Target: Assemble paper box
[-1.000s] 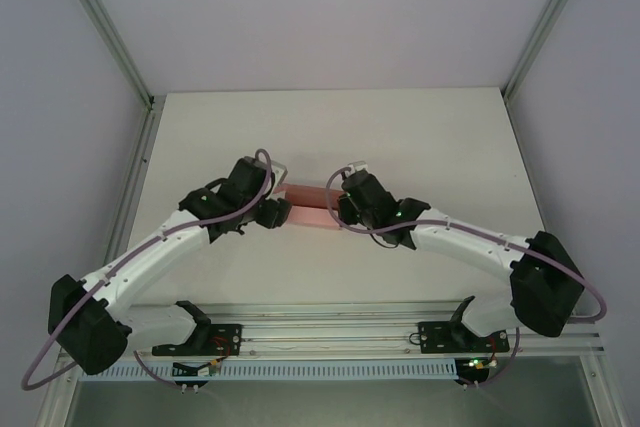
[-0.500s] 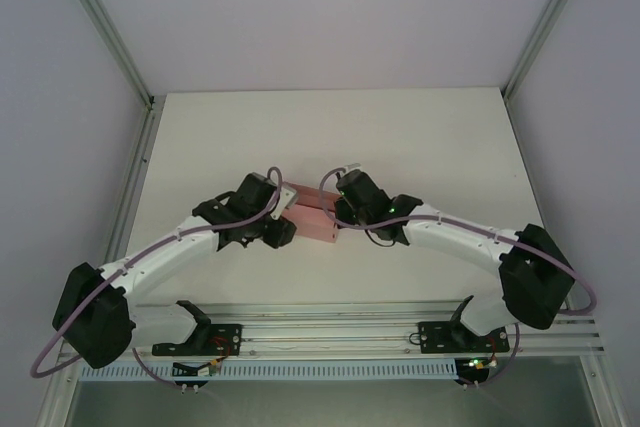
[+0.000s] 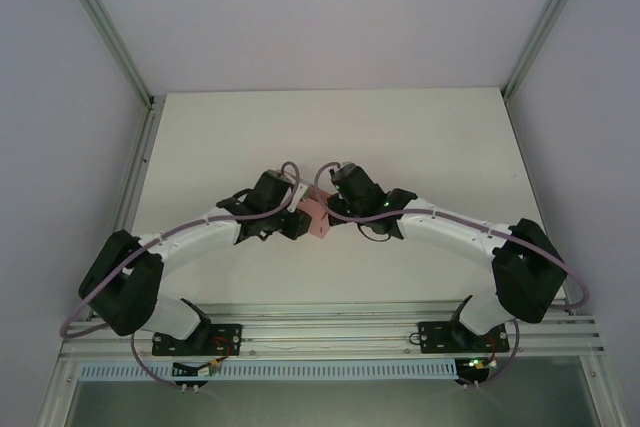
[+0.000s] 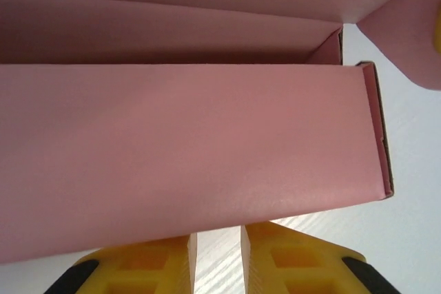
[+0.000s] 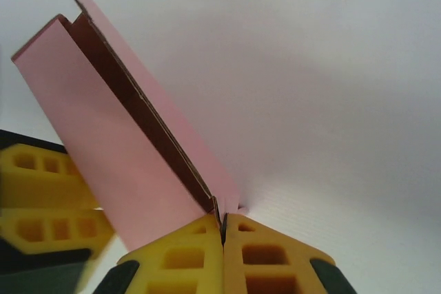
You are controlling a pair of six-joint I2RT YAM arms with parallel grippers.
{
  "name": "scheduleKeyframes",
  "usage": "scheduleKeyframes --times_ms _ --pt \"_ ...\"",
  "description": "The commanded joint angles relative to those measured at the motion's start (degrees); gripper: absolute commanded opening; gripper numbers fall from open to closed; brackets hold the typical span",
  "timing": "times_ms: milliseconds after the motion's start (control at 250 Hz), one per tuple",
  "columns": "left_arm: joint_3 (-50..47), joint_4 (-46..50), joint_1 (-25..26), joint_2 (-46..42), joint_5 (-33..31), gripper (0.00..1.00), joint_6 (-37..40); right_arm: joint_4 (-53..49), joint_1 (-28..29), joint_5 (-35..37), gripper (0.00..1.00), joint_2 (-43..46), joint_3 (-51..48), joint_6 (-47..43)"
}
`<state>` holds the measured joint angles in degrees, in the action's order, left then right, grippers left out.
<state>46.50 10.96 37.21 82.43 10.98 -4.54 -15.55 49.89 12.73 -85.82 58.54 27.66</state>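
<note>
The pink paper box (image 3: 313, 215) is partly folded and sits at mid-table between both grippers. In the left wrist view a broad pink side panel (image 4: 186, 149) spans the frame, with an open trough and a loose flap (image 4: 406, 39) behind it. My left gripper (image 4: 216, 235) sits just under that panel, its yellow fingers (image 4: 148, 266) a narrow gap apart with only table showing between them. My right gripper (image 5: 223, 217) is shut on a thin edge of the box (image 5: 103, 135), which rises up and to the left. The left fingers (image 5: 41, 197) stand beside that box.
White table (image 3: 420, 137) inside a frame of aluminium posts (image 3: 105, 22). Open room lies at the back and on both sides of the box. The arm bases and rail (image 3: 330, 332) run along the near edge.
Both arms have closed in toward the table's middle, the left one swinging right. The box between them looks shorter and turned from above.
</note>
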Motion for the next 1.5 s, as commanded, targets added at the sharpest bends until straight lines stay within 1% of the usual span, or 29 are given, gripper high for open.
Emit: scheduleKeyframes --times_ms 0,60,92,140,216,379,451,503,583,675,799,938,1082,1206,1262,1318,1426,1498 --pt "-0.08 -8.37 1.97 2.23 2.51 0.22 -2.93 0.85 0.46 -3.69 0.0 -1.5 2.48 1.85" --pt "-0.24 -10.83 2.67 3.42 1.97 0.2 -3.78 1.43 0.47 -4.33 0.0 -2.49 3.08 2.46" --pt "-0.13 -12.3 3.21 4.08 0.45 0.18 -4.41 1.78 0.47 -4.64 0.0 -2.89 3.32 2.57" --pt "0.08 -14.42 4.02 5.02 -2.11 0.13 -5.11 2.2 0.46 -3.83 0.0 -3.24 3.33 3.42" --pt "0.44 -16.45 5.1 6.19 -4.68 0.13 -5.09 2.98 0.47 -2.58 0.0 -3.5 3.13 3.9" --pt "0.09 -18.56 5.24 7.73 -3.92 0.12 -5.15 5.43 0.46 1.94 0.0 -5.28 2.41 7.86" --pt "-0.26 -19.41 5.25 8.14 -3.88 0.1 -5.73 7.72 0.38 2.57 0.0 -6.32 2.14 10.59" --pt "-0.68 -20.45 5.29 8.1 -4.57 0.08 -6.32 8.35 0.34 4.35 0.0 -6.75 2.1 13.2" --pt "-1.39 -21.91 5.26 7.75 -4.11 0.08 -6.59 8.59 0.21 6.86 0.0 -6.78 2.02 15.48" --pt "-1.87 -22.58 5.27 7.1 -4.98 0.07 -7.53 8.9 -0.29 7.58 0.0 -6.51 2.15 16.66" --pt "-2.69 -24.58 5.24 6.61 -4.93 0.06 -7.87 6.83 -0.45 6.59 0.0 -8.51 4.18 17.56" --pt "-2.55 -24.34 5.24 7.07 -6.57 0.05 -7.24 10.58 -0.41 2.03 0.0 -10.07 2.97 17.53" --pt "-2.87 -25.12 5.26 7.43 -6.15 0.03 -7.83 11.88 -0.44 2.04 0.0 -10.11 1.04 18.08" --pt "-3.25 -25.02 5.26 7.59 -6.14 0.0 -7.6 12.17 -0.45 0.41 0.0 -11.91 2.12 18.07" --pt "-3.83 -24.74 5.25 6.17 -6.2 0.0 -7.85 10.15 -0.41 1.07 0.0 -12.75 3.0 17.92" --pt "-4.88 -24.14 5.24 3.49 -6.02 0.0 -8.14 8.26 -0.49 3.37 0.0 -12.81 3.5 17.49" --pt "-7.0 -19.16 5.22 -5.62 -5.71 0.09 -10.1 8.17 -0.41 5.85 0.0 -12.17 2.97 16.06" --pt "-7.09 -11.27 5.24 -13.52 -9.53 0.16 -12.72 7.93 -0.41 6.29 0.0 -12.04 3.08 15.31"
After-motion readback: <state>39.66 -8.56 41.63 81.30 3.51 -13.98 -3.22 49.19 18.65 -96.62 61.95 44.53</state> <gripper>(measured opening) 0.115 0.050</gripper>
